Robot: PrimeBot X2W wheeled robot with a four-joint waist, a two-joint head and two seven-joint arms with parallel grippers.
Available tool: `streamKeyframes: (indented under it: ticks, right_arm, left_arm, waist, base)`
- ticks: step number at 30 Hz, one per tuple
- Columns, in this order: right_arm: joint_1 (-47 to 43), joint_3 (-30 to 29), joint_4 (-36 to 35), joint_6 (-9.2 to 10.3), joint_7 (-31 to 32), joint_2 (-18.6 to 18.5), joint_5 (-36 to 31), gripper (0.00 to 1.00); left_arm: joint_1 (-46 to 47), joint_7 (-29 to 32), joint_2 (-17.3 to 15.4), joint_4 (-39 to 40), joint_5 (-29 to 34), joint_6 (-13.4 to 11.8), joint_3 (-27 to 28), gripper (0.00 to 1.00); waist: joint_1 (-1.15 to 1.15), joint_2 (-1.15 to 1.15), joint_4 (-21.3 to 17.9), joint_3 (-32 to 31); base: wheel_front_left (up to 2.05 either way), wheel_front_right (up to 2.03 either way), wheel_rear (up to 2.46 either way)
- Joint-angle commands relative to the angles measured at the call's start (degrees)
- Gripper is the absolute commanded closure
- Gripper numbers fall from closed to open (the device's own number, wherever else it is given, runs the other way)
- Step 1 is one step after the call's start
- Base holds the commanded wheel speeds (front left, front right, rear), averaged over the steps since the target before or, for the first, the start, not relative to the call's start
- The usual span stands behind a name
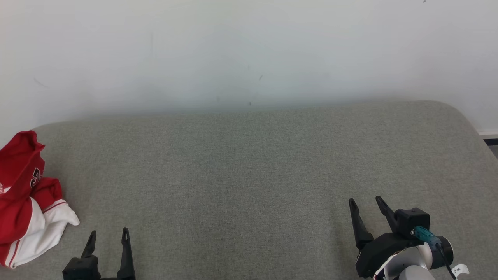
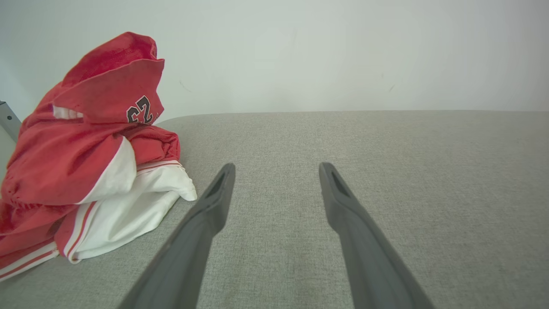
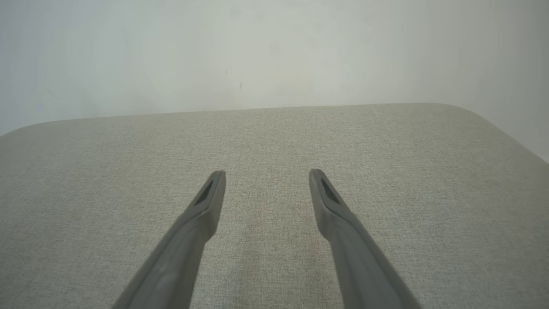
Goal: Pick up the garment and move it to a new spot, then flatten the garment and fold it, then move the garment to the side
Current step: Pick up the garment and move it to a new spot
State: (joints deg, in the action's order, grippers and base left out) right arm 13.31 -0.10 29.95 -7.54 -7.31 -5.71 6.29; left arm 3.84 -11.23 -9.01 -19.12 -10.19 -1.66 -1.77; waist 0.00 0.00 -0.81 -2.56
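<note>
Grey woven fabric covers the wide padded surface (image 1: 249,163), which has rounded far corners and backs onto a plain white wall (image 1: 249,50). One crumpled red and white sports garment (image 1: 23,202), with dark numerals printed on it, lies in a heap at the far left edge of the surface. Just to its right, close but not touching it, is the left gripper (image 1: 109,231), its two dark fingers spread apart over bare fabric. Well apart, at the lower right, is the right gripper (image 1: 365,199), its two fingers likewise parted and holding nothing. That makes one garment and two grippers
</note>
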Motion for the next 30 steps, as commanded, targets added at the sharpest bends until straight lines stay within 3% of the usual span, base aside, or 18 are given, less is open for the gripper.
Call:
streamKeyframes:
  ticks: [1, 30]
  right_arm:
    - [0.4, -0.1, 0.0, 0.10, -0.1, 0.0, -0.3, 0.00]
    - [-0.3, -0.8, 0.0, 0.10, -1.9, 0.6, -1.3, 0.00]
  left_arm:
    - [-0.4, 0.0, -0.2, 0.1, -0.3, -0.1, 0.0, 0.00]
    - [-1.6, -0.7, -0.9, 1.4, -2.0, -1.1, -1.2, 0.00]
  waist:
    - [0.00, 0.00, 0.0, -0.1]
    - [0.00, 0.00, 0.2, -0.5]
  base:
    - [0.00, 0.00, 0.00]
    - [0.00, 0.00, 0.00]
